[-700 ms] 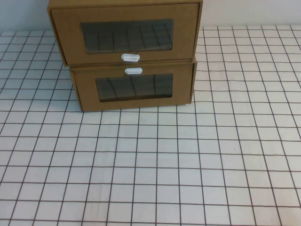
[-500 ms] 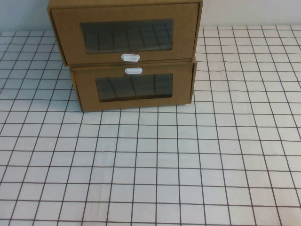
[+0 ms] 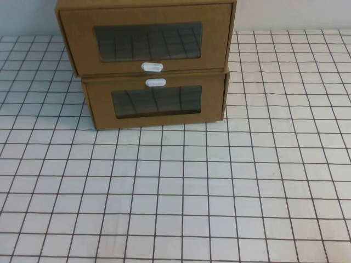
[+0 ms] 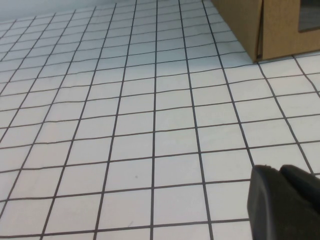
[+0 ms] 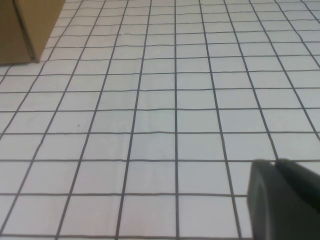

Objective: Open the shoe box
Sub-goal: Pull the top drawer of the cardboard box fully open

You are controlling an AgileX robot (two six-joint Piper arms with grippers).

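Two stacked cardboard shoe boxes sit at 12 o'clock on the checked tablecloth (image 3: pixel 230 192), a little toward 11. The upper shoe box (image 3: pixel 145 41) rests on the lower shoe box (image 3: pixel 156 101) and overhangs it toward 9 o'clock. Each has a windowed drawer front, both closed. Their white pull tabs, upper (image 3: pixel 152 67) and lower (image 3: pixel 156 82), lie just one above the other.

Neither arm shows in the high view. The left gripper (image 4: pixel 279 170) hangs low over bare cloth, fingers pressed together, holding nothing, with a corner of the boxes well apart from it. The right gripper (image 5: pixel 275 164) is likewise closed and empty over the cloth, far from the boxes.

Nothing has begun, so the risks lie in the approach. With the tabs so close, a slightly off reach could catch the wrong drawer or wedge between the two. Closed fingers would only push the tab, so they must spread first. The boxes look light: a pull may drag the whole stack toward 6 o'clock, or slide the overhanging upper box off, if nothing braces it.
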